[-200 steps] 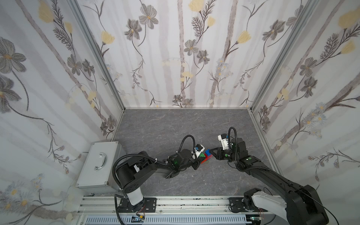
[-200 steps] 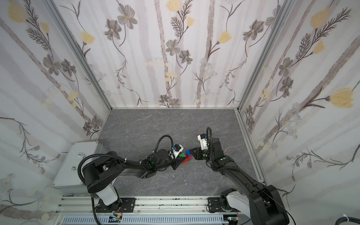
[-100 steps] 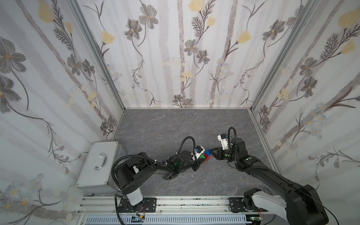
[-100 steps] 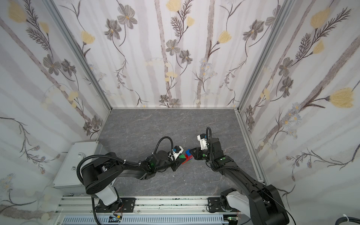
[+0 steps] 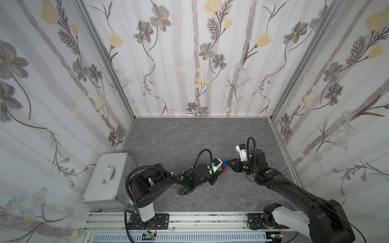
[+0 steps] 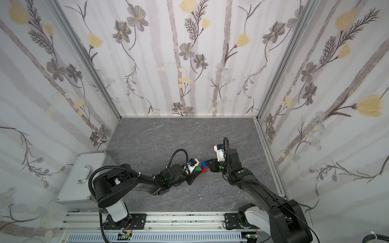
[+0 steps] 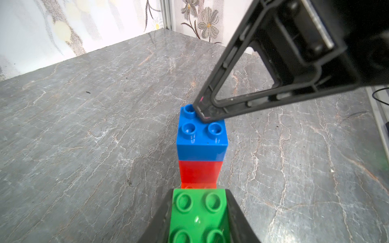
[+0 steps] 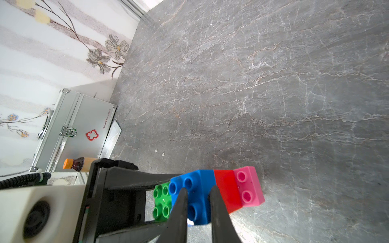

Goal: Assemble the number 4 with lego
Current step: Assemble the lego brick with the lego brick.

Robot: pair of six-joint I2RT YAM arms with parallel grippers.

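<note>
Having advanced the part-built number 4 (image 8: pixel 225 187), my left pincer (image 7: pixel 199 191) clamps its bright green brick (image 7: pixel 197 216), and the blue brick (image 7: pixel 202 143) ahead now meets my right pincer (image 8: pixel 198 188), fingers (image 8: pixel 179 214) barely parted, possibly nipping its top, so seating it firmly appears next.

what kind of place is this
Probably a robot test booth: two arms bolted to a rail, wallpapered panel walls around a grey table, a metal first-aid case beside it.
</note>
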